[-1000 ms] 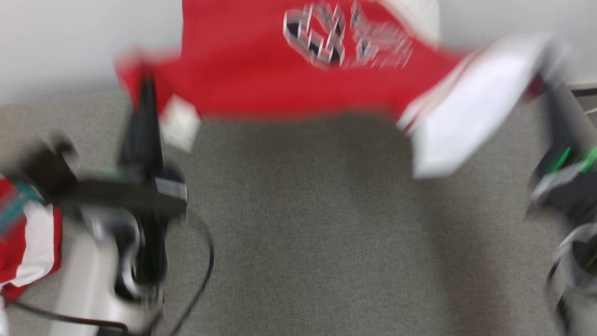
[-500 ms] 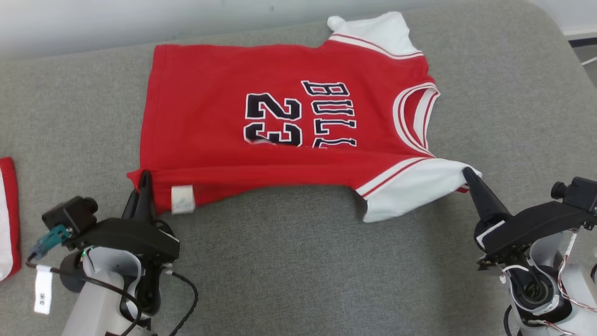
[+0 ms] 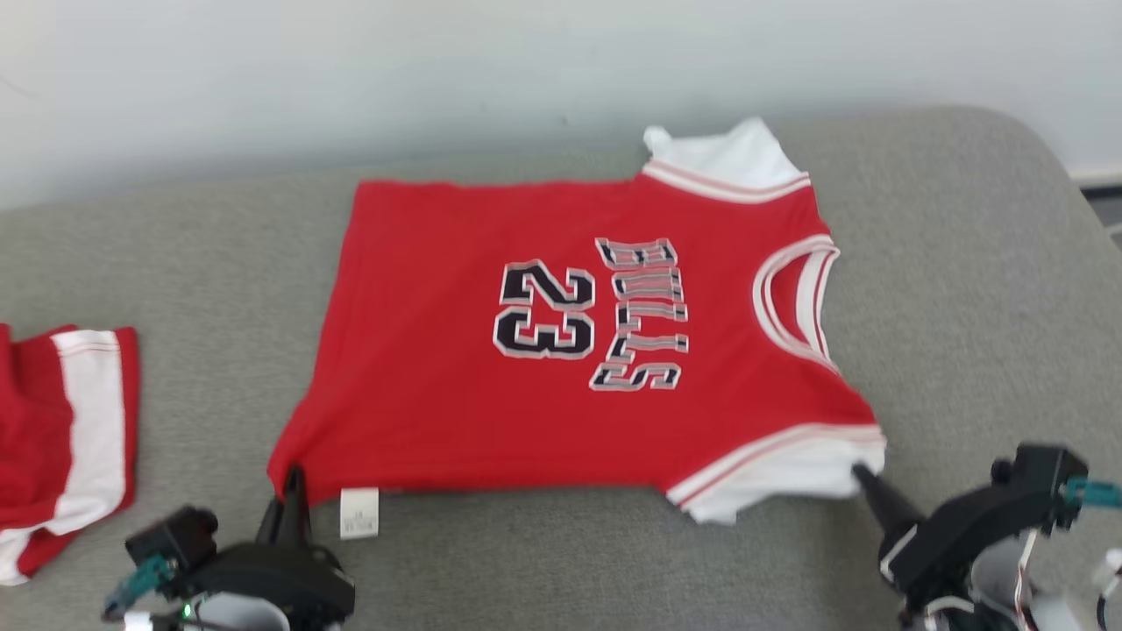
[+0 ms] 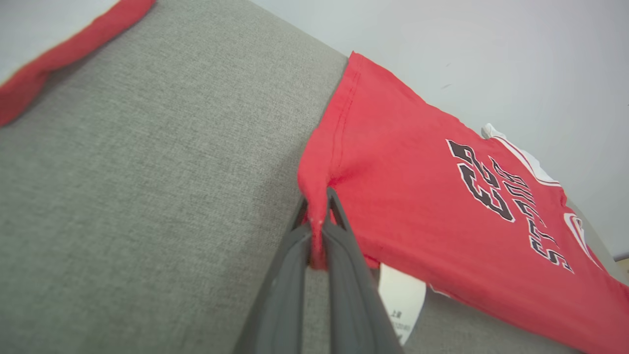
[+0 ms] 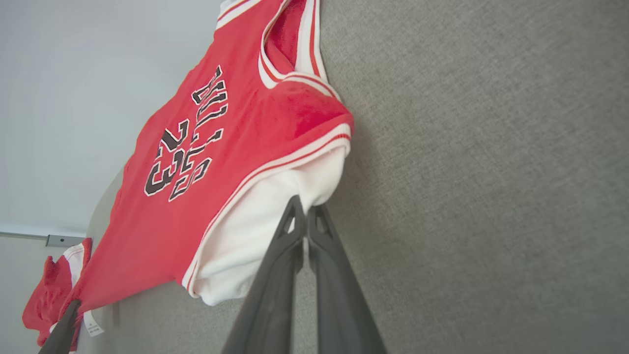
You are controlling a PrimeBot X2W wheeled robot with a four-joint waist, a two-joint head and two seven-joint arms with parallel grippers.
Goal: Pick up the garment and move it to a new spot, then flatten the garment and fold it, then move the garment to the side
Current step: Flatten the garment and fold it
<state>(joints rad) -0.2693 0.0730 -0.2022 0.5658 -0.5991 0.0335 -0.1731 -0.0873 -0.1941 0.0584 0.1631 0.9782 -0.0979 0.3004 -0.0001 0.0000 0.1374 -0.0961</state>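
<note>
The lettering [image 3: 635, 315] on the red jersey [image 3: 438, 394] is blurred in the head view. The print on its white label [image 3: 359, 513] is too small to be read. A second red-and-white garment [image 3: 61, 421], by the left end of the bench [image 3: 964, 263], is cut off by the picture's edge. The jersey's hem corner is partly hidden between the fingers of the left end effector [image 4: 319, 196], and part of the label is covered by them.

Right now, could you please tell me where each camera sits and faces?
Head view: on the head, facing down at the jersey; left claw, right claw below.
Left wrist view: from that wrist along left claw, shut on the hem.
Right wrist view: from that wrist along right claw, shut on the sleeve.
Shared: all show the 23 print.
</note>
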